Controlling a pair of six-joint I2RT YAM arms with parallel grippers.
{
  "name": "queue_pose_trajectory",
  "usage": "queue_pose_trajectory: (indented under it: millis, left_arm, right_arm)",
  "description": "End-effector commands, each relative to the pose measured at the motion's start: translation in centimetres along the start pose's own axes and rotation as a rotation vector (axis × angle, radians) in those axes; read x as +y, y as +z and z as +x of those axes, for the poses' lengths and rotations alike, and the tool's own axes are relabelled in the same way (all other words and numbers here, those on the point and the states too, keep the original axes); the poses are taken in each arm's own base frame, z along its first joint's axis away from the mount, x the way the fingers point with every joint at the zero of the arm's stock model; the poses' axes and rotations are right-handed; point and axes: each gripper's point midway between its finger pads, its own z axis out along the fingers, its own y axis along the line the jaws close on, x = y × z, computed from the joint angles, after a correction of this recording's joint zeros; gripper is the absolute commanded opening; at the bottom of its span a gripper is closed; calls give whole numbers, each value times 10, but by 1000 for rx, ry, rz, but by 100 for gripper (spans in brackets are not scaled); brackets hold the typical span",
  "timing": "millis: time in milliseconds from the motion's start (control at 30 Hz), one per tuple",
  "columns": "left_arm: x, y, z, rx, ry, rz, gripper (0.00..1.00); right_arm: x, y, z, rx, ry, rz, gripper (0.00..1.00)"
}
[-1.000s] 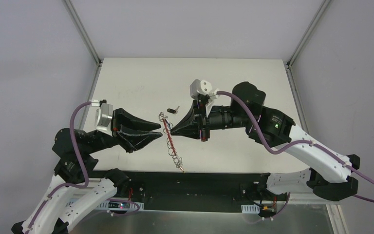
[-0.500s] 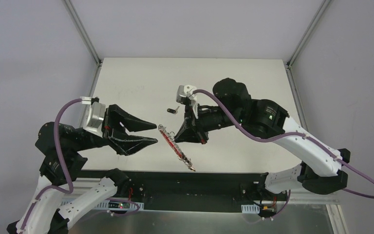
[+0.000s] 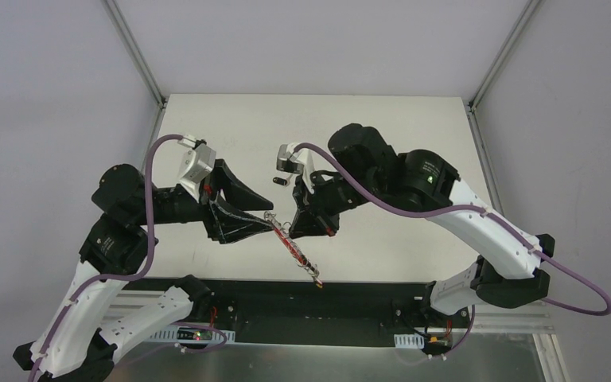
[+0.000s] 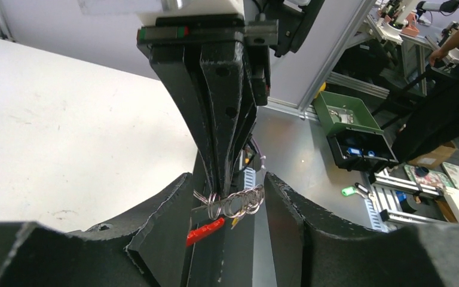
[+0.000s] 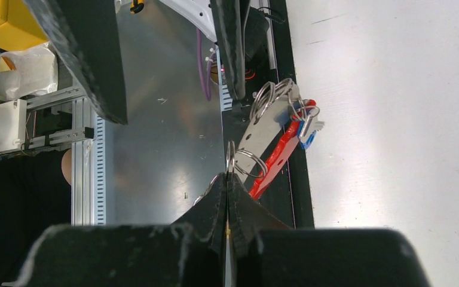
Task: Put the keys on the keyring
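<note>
The keyring (image 3: pixel 298 253), a chain of thin silver rings with a red strap (image 4: pixel 206 231) and a small yellowish tag (image 4: pixel 236 222), hangs slanting above the table's near edge. My right gripper (image 3: pixel 290 229) is shut on one of its top rings, as the right wrist view shows (image 5: pixel 228 174). My left gripper (image 3: pixel 269 220) is open, with a finger on each side of the ring chain (image 4: pixel 242 202). A blue-headed key (image 5: pixel 306 139) hangs on the keyring beside a silver plate. A black-headed key (image 3: pixel 282 181) lies on the table behind the grippers.
The white table (image 3: pixel 231 127) ends at a black front rail (image 3: pixel 350 306), just under the hanging keyring. Grey walls and metal posts stand at the back corners. Both arms meet near the table's front middle.
My left gripper opened and drew back, then came forward and up until its fingers flank the keyring. My right arm came down, still holding the keyring, which now hangs more slanted.
</note>
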Motion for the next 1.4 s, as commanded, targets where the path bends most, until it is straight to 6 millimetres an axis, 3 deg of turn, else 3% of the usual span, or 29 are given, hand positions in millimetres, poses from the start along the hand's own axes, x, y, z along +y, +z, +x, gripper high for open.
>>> queue_pose_trajectory:
  millis: [0, 667, 1367]
  left_arm:
    - [-13, 0, -5, 5, 0, 58, 47]
    - [-22, 2, 9, 51, 3, 168, 49]
    - [-17, 4, 15, 51, 19, 174, 48]
  right_arm:
    - [9, -14, -18, -60, 15, 5, 0]
    - [17, -14, -44, -112, 74, -30, 0]
    - [24, -23, -50, -152, 64, -43, 0]
